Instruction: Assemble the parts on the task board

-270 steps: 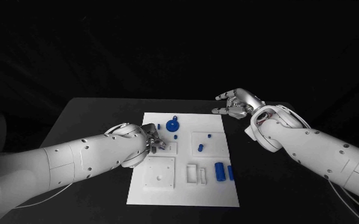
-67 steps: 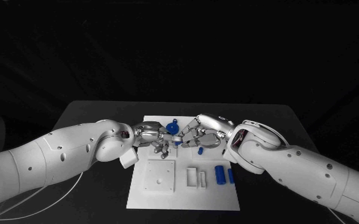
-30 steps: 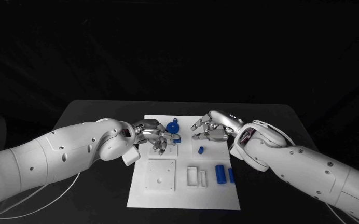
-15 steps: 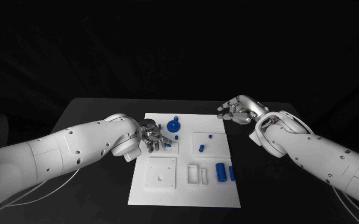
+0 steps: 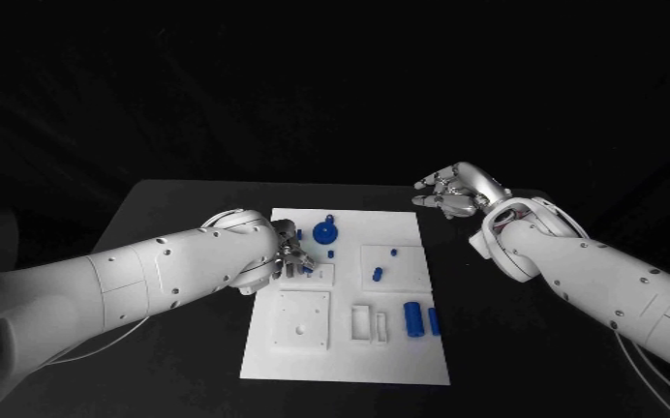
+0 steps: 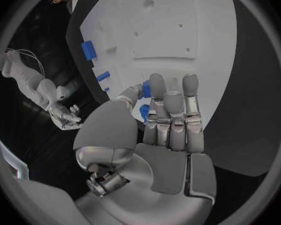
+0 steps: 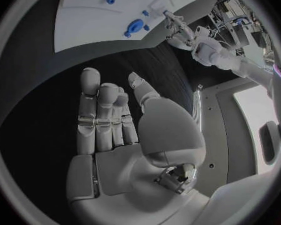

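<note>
Blue parts lie scattered on the white task board (image 5: 280,360), and the one that matters sits right at the left hand (image 5: 287,255): a small blue piece (image 6: 145,91) just past its fingertips (image 6: 157,82), touching or nearly touching them, though I cannot tell whether it is pinched or only rested against. That hand's fingers are curled and close together, thumb alongside, palm over the board's left edge. The right hand (image 5: 457,191) hangs well apart from the board, off its far right corner, fingers loosely curled and holding nothing. So the left hand is plainly the nearer one. Further out from it lie the round blue knob (image 5: 322,235) beyond its fingertips and two blue cylinders (image 5: 413,317) towards the right arm, their long axes running away from the robot
</note>
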